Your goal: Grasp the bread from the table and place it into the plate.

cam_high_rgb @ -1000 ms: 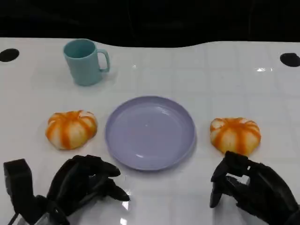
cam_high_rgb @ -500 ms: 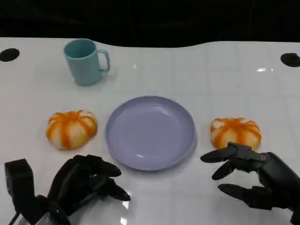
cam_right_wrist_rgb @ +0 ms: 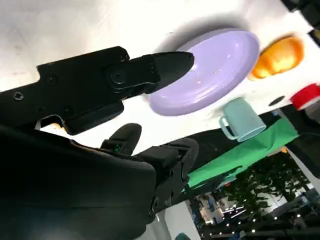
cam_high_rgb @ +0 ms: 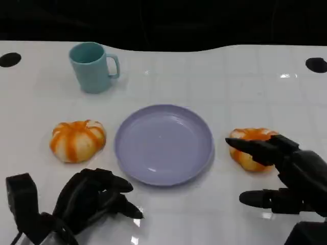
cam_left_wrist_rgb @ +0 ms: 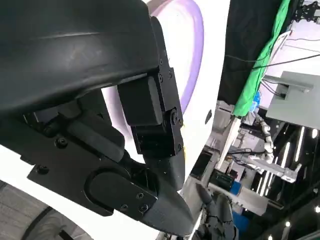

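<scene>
I see the purple plate (cam_high_rgb: 163, 144) and teal mug (cam_high_rgb: 94, 67) both empty on the white worktop (cam_high_rgb: 214, 81). My right hand (cam_high_rgb: 286, 176), fingers spread, reaches over the right bread roll (cam_high_rgb: 246, 145) beside the plate. My left hand (cam_high_rgb: 89, 199) rests curled, holding nothing, near the left bread roll (cam_high_rgb: 77, 140).

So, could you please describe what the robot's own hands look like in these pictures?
Both are matte black with three jointed fingers each. The left robot hand has blocky finger segments and a squarish black block beside it at the wrist. The right robot hand has tapered, rounded fingertips. The wrist views show a smooth rounded black shell, flat plates and small round screw heads. No markings are visible.
</scene>
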Action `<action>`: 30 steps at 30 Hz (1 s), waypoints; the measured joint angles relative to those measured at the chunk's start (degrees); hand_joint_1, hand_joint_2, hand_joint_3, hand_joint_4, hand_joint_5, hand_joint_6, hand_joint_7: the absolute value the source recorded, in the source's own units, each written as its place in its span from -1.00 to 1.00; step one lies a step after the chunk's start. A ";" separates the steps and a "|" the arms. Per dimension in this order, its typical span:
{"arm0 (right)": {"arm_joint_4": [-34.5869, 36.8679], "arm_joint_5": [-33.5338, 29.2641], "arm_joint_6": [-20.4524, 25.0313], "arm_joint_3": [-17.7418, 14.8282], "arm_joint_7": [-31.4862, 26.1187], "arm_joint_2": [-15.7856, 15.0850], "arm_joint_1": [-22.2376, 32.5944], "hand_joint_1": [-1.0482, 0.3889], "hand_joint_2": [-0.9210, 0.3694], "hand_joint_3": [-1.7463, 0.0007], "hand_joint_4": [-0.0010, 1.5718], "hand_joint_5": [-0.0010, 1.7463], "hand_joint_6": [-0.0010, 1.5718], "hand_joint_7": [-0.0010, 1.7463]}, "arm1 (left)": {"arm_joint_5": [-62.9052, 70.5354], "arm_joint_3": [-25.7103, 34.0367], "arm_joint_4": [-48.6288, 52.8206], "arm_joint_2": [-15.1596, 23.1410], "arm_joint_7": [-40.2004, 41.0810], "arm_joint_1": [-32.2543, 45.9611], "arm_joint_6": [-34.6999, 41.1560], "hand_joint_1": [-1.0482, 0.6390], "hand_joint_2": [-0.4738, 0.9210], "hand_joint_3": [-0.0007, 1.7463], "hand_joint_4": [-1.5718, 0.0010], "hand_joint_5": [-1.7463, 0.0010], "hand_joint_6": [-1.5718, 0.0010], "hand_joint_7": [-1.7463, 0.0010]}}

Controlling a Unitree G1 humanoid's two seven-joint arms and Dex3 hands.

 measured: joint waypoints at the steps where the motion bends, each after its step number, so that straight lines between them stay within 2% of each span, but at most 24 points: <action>1: -0.04 -1.45 0.17 0.31 -1.18 -0.20 -0.04 -0.58 -1.00 0.94 -0.96 -0.25 -0.69 -0.93 | 0.00 0.00 0.00 0.00 0.00 0.00 0.00 -0.95 0.78 -1.00 -1.00 0.72 -1.00 0.97; 7: -1.20 -10.25 3.31 1.51 -7.38 -1.85 -1.23 -0.63 -0.99 0.98 -1.00 -0.34 -0.69 -0.95 | 0.01 0.04 0.00 0.02 0.01 0.00 0.00 -0.97 0.78 -1.00 -1.00 0.71 -1.00 0.96; 11: -3.10 -16.86 7.87 3.19 -9.88 -2.48 -2.21 -0.66 -0.99 0.99 -1.00 -0.42 -0.72 -0.97 | -0.01 0.05 0.03 0.02 -0.01 -0.03 0.03 -0.97 0.78 -1.00 -1.00 0.70 -1.00 0.96; 15: -4.51 -21.56 13.08 4.85 -10.00 -3.57 -3.06 -0.68 -0.99 0.99 -1.00 -0.44 -0.73 -0.98 | 0.01 0.04 0.03 0.02 0.00 -0.03 0.02 -0.98 0.79 -1.00 -1.00 0.70 -1.00 0.96; 23: -4.63 -25.72 21.00 8.38 -8.09 -4.32 -5.15 -0.76 -1.00 0.97 -1.00 -0.46 -0.75 -1.00 | -0.09 0.11 0.02 0.02 -0.01 -0.02 0.04 -0.97 0.77 -1.00 -1.00 0.70 -1.00 0.96; 30: -0.13 -26.02 23.07 10.66 -8.73 -4.89 -8.69 -0.74 -0.98 0.99 -1.00 -0.43 -0.73 -0.99 | -0.31 0.21 0.02 0.02 -0.05 -0.05 0.25 -0.97 0.76 -1.00 -1.00 0.69 -1.00 0.97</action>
